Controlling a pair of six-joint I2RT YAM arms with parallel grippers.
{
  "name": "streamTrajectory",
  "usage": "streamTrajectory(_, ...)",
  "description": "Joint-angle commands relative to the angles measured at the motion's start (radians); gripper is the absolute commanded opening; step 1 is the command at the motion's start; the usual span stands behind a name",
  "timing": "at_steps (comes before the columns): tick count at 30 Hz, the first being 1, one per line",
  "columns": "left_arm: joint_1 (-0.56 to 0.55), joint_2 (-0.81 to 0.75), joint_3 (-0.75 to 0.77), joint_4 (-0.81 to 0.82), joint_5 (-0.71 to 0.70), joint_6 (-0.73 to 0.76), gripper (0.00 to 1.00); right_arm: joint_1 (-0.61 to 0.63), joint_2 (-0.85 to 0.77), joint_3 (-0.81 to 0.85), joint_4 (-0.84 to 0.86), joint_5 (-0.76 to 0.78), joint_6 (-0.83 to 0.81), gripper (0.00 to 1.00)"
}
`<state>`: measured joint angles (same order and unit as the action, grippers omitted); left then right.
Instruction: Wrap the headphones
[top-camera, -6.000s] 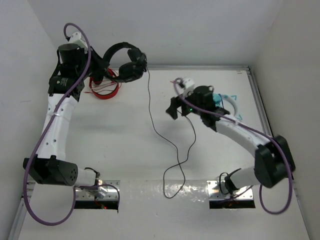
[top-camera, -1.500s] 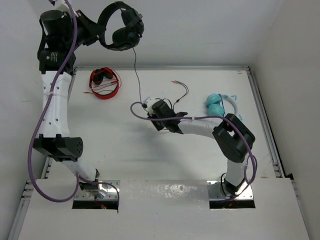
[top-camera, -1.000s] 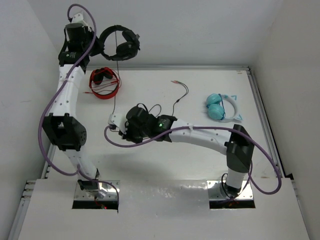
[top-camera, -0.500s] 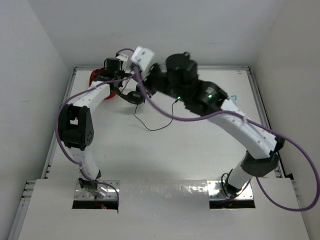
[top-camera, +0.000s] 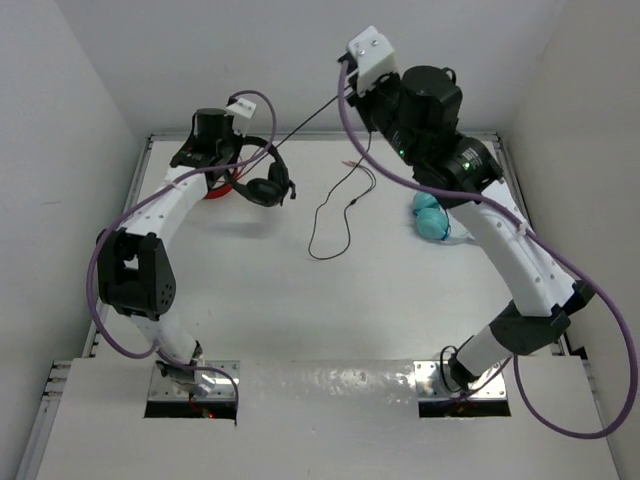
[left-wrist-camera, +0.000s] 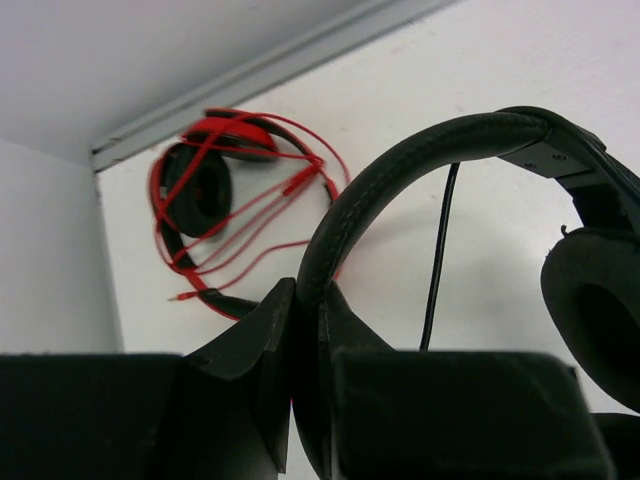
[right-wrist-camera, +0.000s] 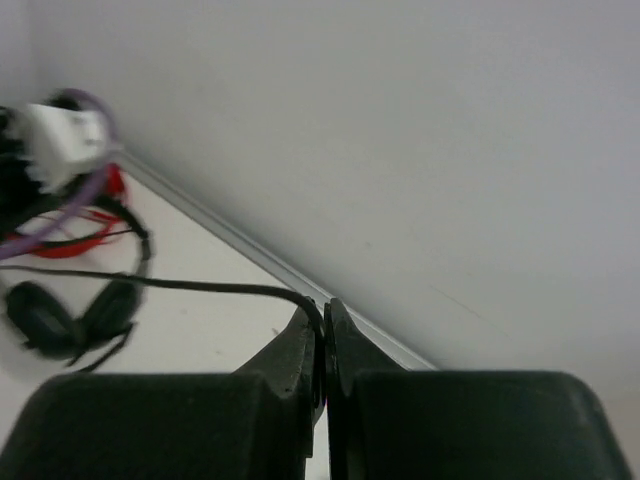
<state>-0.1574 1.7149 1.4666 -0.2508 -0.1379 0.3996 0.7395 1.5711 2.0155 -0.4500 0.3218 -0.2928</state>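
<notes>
Wired red plastic headphones (left-wrist-camera: 200, 190) are lying at the far left of the white worktop (top-camera: 400, 290), near its back corner, with their red cord looped across them. Just beside them, the left tool (left-wrist-camera: 305, 305) is clamping together on the padded headband of the black over-ear headphones (left-wrist-camera: 430, 150), holding them over the back-left part of the worktop. Their thin dark cable (right-wrist-camera: 200, 286) is stretching taut up to the right tool (right-wrist-camera: 322, 325), which is pinching it high near the back wall, and the slack is trailing onto the worktop. Light blue headphones (top-camera: 430, 215) are lying further right.
</notes>
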Motion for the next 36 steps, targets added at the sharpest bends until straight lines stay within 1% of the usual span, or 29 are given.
streamTrajectory(1,-0.001,-0.09,0.063,-0.071,0.124,0.007,0.0,-0.126,-0.023,0.002,0.057,0.06,0.047,0.0)
streamTrajectory(2,-0.001,-0.106,0.081,-0.112,0.168,0.008,0.0,-0.211,-0.022,-0.001,0.062,0.043,0.079,0.0)
streamTrajectory(3,-0.001,-0.144,0.084,-0.128,0.193,0.024,0.0,-0.262,-0.02,-0.003,0.065,-0.01,0.152,0.0)
streamTrajectory(4,-0.001,-0.165,0.083,-0.157,0.214,0.031,0.0,-0.355,-0.016,-0.003,0.076,-0.039,0.19,0.0)
streamTrajectory(7,-0.004,-0.239,0.084,-0.218,0.306,0.073,0.0,-0.471,0.018,-0.003,0.096,-0.131,0.293,0.0)
streamTrajectory(8,-0.004,-0.257,0.083,-0.263,0.343,0.079,0.0,-0.532,0.032,-0.003,0.102,-0.153,0.335,0.0)
streamTrajectory(10,-0.005,-0.306,0.08,-0.303,0.372,0.085,0.0,-0.578,0.075,0.0,0.106,-0.196,0.394,0.0)
streamTrajectory(12,-0.005,-0.336,0.084,-0.356,0.417,0.079,0.0,-0.609,0.114,-0.003,0.117,-0.21,0.406,0.0)
streamTrajectory(14,-0.005,-0.374,0.095,-0.393,0.473,0.047,0.0,-0.612,0.139,-0.006,0.126,-0.224,0.406,0.0)
streamTrajectory(15,-0.005,-0.391,0.124,-0.418,0.503,0.016,0.0,-0.611,0.167,-0.006,0.131,-0.243,0.414,0.0)
streamTrajectory(16,-0.004,-0.396,0.139,-0.427,0.565,-0.002,0.0,-0.612,0.181,-0.003,0.131,-0.259,0.42,0.0)
streamTrajectory(17,-0.004,-0.4,0.156,-0.439,0.596,-0.022,0.0,-0.612,0.193,-0.003,0.132,-0.279,0.425,0.0)
streamTrajectory(18,-0.002,-0.405,0.173,-0.447,0.627,-0.097,0.0,-0.612,0.205,-0.007,0.135,-0.299,0.454,0.0)
streamTrajectory(19,-0.002,-0.408,0.193,-0.435,0.677,-0.143,0.0,-0.614,0.227,-0.017,0.149,-0.35,0.472,0.0)
streamTrajectory(20,-0.002,-0.406,0.207,-0.423,0.704,-0.192,0.0,-0.612,0.231,-0.059,0.161,-0.395,0.487,0.0)
streamTrajectory(21,-0.001,-0.396,0.246,-0.394,0.74,-0.285,0.0,-0.608,0.237,-0.095,0.2,-0.449,0.524,0.0)
streamTrajectory(22,-0.001,-0.387,0.276,-0.381,0.757,-0.326,0.0,-0.601,0.237,-0.131,0.227,-0.548,0.544,0.0)
streamTrajectory(23,-0.001,-0.373,0.316,-0.374,0.771,-0.364,0.0,-0.594,0.237,-0.218,0.258,-0.599,0.563,0.0)
streamTrajectory(24,-0.001,-0.338,0.358,-0.367,0.787,-0.427,0.0,-0.568,0.236,-0.266,0.324,-0.657,0.581,0.07)
streamTrajectory(25,-0.001,-0.319,0.439,-0.367,0.793,-0.444,0.0,-0.546,0.236,-0.347,0.359,-0.747,0.583,0.1)
streamTrajectory(26,-0.005,-0.307,0.471,-0.366,0.791,-0.456,0.0,-0.523,0.236,-0.383,0.393,-0.769,0.587,0.16)
streamTrajectory(28,-0.01,-0.294,0.489,-0.32,0.775,-0.484,0.0,-0.438,0.25,-0.455,0.483,-0.785,0.584,0.2)
streamTrajectory(30,-0.01,-0.273,0.509,-0.297,0.75,-0.525,0.0,-0.367,0.279,-0.475,0.554,-0.777,0.613,0.22)
streamTrajectory(31,-0.01,-0.261,0.529,-0.297,0.729,-0.538,0.0,-0.349,0.297,-0.48,0.58,-0.771,0.633,0.23)
streamTrajectory(32,-0.011,-0.246,0.578,-0.297,0.718,-0.57,0.0,-0.333,0.338,-0.48,0.608,-0.753,0.69,0.25)
streamTrajectory(33,-0.011,-0.217,0.607,-0.292,0.71,-0.588,0.0,-0.313,0.361,-0.477,0.681,-0.75,0.722,0.29)
streamTrajectory(35,-0.011,-0.186,0.664,-0.289,0.69,-0.62,0.0,-0.298,0.432,-0.445,0.74,-0.73,0.776,0.33)
streamTrajectory(36,-0.011,-0.163,0.71,-0.275,0.684,-0.648,0.0,-0.287,0.454,-0.427,0.766,-0.702,0.802,0.36)
